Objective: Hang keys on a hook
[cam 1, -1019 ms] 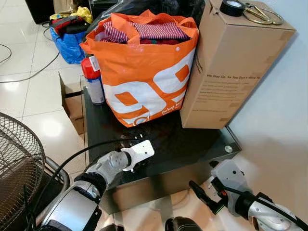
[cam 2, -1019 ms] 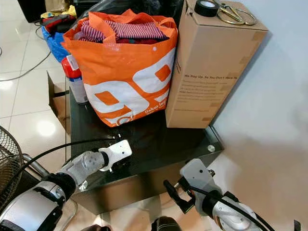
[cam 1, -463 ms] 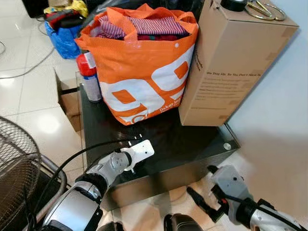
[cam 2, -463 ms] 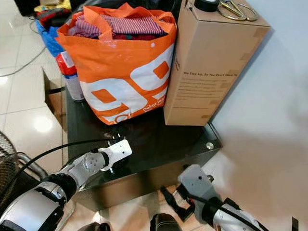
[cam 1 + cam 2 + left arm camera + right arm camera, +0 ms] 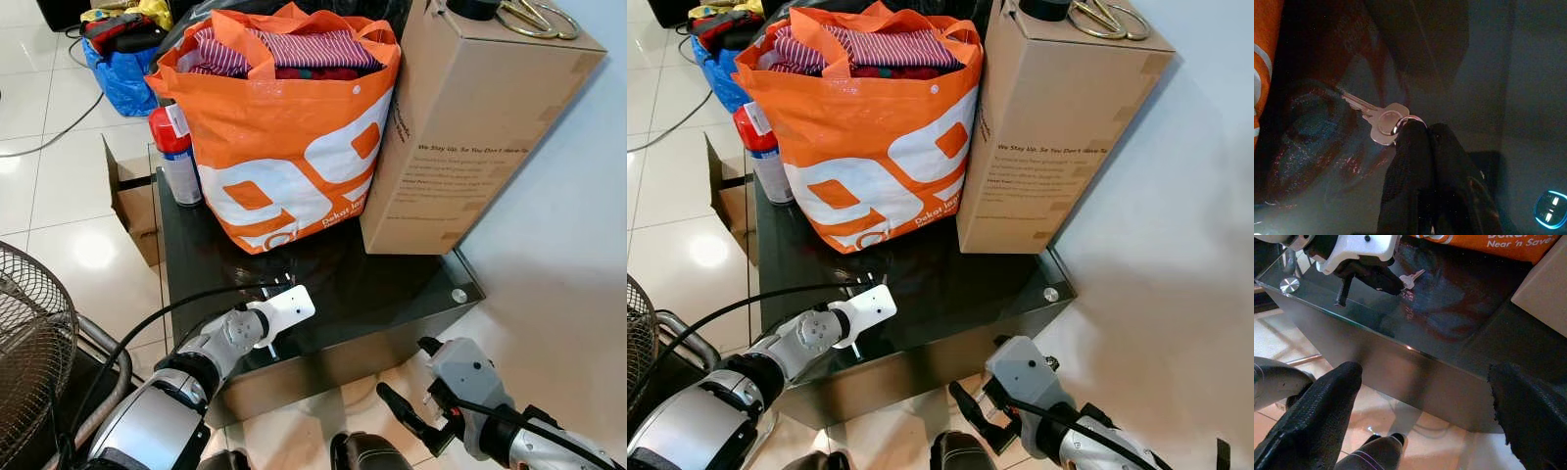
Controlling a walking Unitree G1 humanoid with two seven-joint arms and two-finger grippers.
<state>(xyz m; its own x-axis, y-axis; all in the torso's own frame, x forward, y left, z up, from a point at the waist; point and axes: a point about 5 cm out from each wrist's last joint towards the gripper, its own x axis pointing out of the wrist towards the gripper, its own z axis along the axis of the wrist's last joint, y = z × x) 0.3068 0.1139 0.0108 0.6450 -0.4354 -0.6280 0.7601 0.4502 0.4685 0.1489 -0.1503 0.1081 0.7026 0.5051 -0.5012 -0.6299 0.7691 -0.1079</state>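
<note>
Left wrist view gives me the clearest read: my left claw (image 5: pixel 1422 134) has its two black fingers pressed together at the tips, pinching the ring of a silver key (image 5: pixel 1382 121). The key lies flat on the dark glass tabletop (image 5: pixel 1488 73), blade pointing away from the claw toward the orange bag (image 5: pixel 1263 58). I can make out one key; whether more hang on the ring I cannot tell.

From the head camera, that left claw (image 5: pixel 279 284) sits low over the near part of the tabletop (image 5: pixel 392 294), with the white wrist plate (image 5: pixel 289 305) just behind it. Beyond the claw stands the orange bag (image 5: pixel 284 147), stuffed with striped clothes (image 5: pixel 294 49). Beside the bag, on the claw's right, is a tall cardboard box (image 5: pixel 470 127) with scissors (image 5: pixel 534 18) and a roll of tape (image 5: pixel 475 8) on its top. On the bag's other side stands a red and white spray can (image 5: pixel 176 157), touching or nearly touching the bag.

My right claw (image 5: pixel 980 421) hangs above and in front of the tabletop's front edge, over the tiled floor (image 5: pixel 686 245), well apart from the key. In the right wrist view its fingers (image 5: pixel 1317 421) are spread wide with nothing between them, and the key (image 5: pixel 1411 279) shows past them in the left claw.

A wire fan guard (image 5: pixel 34 343) sits off to my left.
</note>
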